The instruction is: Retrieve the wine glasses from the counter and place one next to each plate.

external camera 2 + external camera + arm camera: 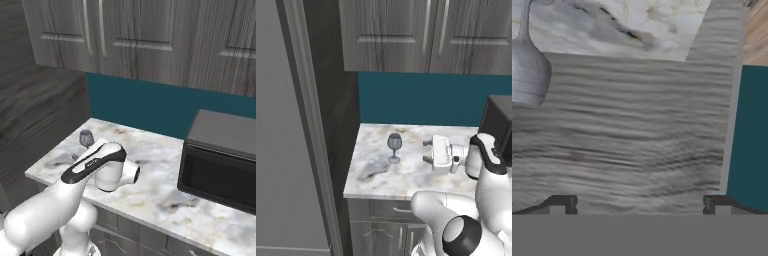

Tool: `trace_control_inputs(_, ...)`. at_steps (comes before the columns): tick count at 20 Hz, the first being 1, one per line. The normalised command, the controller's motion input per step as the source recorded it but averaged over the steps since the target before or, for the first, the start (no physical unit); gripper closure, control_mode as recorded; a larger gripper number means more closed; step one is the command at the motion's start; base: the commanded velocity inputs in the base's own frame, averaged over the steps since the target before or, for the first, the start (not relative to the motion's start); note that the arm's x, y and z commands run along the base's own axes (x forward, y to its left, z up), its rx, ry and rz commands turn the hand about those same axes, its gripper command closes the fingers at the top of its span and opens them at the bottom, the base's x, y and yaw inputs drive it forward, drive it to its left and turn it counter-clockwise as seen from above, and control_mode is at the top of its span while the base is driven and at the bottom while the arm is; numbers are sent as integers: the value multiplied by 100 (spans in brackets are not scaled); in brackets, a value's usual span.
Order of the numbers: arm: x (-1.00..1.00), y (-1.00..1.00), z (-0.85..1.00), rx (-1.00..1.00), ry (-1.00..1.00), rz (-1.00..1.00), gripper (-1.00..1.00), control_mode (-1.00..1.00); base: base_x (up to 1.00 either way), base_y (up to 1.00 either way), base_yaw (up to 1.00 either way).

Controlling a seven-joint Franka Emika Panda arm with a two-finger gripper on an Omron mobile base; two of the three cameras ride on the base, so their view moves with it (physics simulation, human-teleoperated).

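Grey wine glass [394,142], brown-veined white marble counter [406,175].

The arm [483,200] is built of smooth, glossy white rounded shells, thick and tubular, swelling at each joint. A light grey disc caps the big joint [462,237] nearest the left base camera, ringed in black. A black band [92,162] runs lengthwise along the forearm link in the right base view. The hand is a boxy white block, and the gripper [427,151] ends in 2 short dark grey fingers [562,204] with squared tips.
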Motion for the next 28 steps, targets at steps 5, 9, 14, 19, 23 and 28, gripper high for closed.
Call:
trace_control_inputs(5, 36, 2, -17, -3, 0, 1, -100, -100, 0, 0, 0)
trace_control_inputs(9, 33, 0, -24, -6, 0, 1, -100, -100, 0, 0, 0)
trace_control_inputs(14, 22, 8, -10, -5, 0, 0, -100, -100, 0, 0, 0)
trace_control_inputs(19, 1, 15, -9, -1, 2, 0, -100, -100, 0, 0, 0)
trace_control_inputs(23, 0, 21, -19, 0, 9, 0, -100, -100, 0, 0, 0)
trace_control_inputs(28, 8, 8, -23, 0, 11, 0, -100, -100, 0, 0, 0)
